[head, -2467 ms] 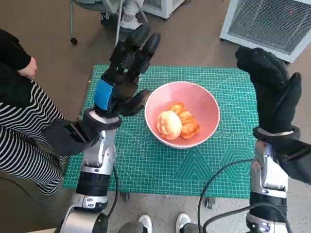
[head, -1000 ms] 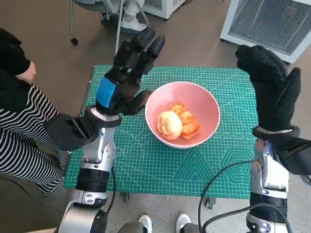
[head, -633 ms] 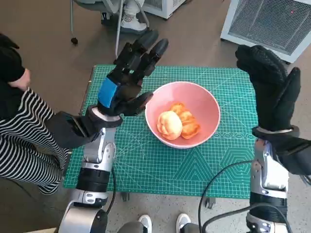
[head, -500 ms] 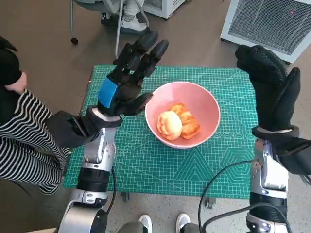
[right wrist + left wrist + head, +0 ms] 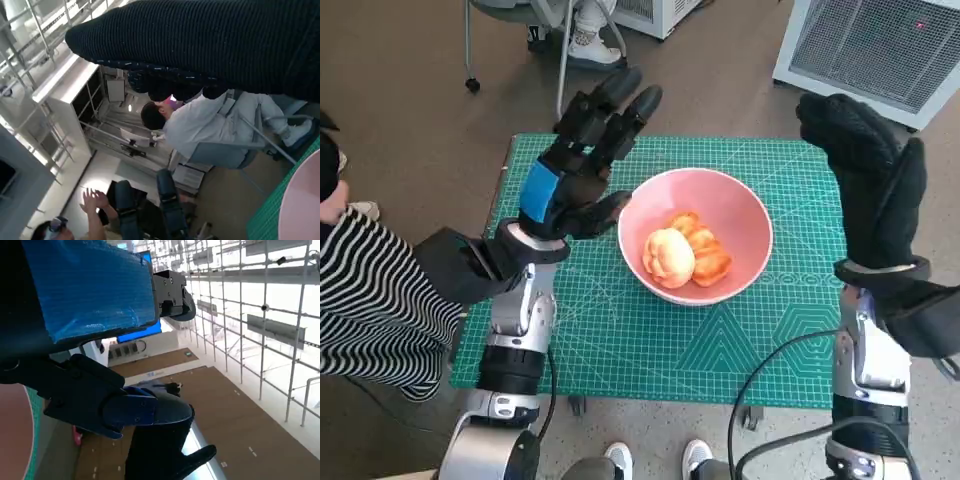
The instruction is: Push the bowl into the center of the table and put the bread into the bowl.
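- your counter [image 5: 620, 350] is a small one under a green cutting mat, standing on a brown floor [image 5: 410, 110], with a white vented unit [image 5: 880, 45] beyond its far right corner.
- the bowl [image 5: 750, 215], pink, sits near the middle of the mat; its rim shows at the edge of both wrist views.
- the bread [image 5: 685, 252] lies inside the bowl: a pale round roll against darker orange pieces.
- your left hand [image 5: 582, 155] is raised just beside the bowl's left rim, fingers spread and holding nothing; the thumb points at the rim, but you cannot tell if it touches.
- your right hand [image 5: 868, 175] is up over the mat's right edge, apart from the bowl, fingers bent and holding nothing.
- a person in striped trousers [image 5: 370, 300] sits at the left of the counter.
- another person in white [image 5: 210, 125] sits on a chair in the right wrist view.
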Controlling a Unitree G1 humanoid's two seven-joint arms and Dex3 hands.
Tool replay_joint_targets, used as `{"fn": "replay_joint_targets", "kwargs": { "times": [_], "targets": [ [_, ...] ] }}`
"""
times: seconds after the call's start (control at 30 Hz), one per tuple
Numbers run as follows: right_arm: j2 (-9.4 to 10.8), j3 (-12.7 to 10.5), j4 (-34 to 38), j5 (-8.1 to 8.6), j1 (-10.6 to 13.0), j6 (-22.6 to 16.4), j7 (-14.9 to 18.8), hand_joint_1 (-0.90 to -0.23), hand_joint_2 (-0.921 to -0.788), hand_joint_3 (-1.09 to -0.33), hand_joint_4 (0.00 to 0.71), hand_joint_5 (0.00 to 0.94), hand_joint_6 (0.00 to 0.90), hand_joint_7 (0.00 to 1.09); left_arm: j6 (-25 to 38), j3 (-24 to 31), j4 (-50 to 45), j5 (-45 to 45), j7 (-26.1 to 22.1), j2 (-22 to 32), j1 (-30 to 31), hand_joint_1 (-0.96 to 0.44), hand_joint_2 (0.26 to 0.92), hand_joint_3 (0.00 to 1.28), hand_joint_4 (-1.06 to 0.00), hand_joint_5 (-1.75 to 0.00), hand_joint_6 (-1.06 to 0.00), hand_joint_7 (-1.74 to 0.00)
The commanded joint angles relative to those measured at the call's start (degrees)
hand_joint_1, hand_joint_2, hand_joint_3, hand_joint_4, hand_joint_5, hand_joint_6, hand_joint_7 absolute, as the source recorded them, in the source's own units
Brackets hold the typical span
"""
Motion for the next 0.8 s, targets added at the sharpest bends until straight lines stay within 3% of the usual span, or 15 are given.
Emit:
{"fn": "replay_joint_targets", "kwargs": {
  "times": [0.03,0.8],
  "targets": [
    [-0.5,0.2,2.5,-0.08,-0.4,-0.5,0.7,-0.787,-0.921,-0.819,0.144,0.005,0.046,0.48,-1.8,0.3,0.8,1.5,0.8,0.3,-0.9,-0.72,0.921,0.36,-0.11,-0.16,0.0,-0.52],
    [0.3,1.5,7.0,0.52,-1.5,-2.6,2.5,-0.802,-0.921,-0.734,0.173,0.011,0.078,0.48,-4.4,0.7,2.4,3.0,2.4,1.3,-1.2,-0.72,0.921,0.37,-0.08,-0.19,0.0,-0.5]
  ]
}}
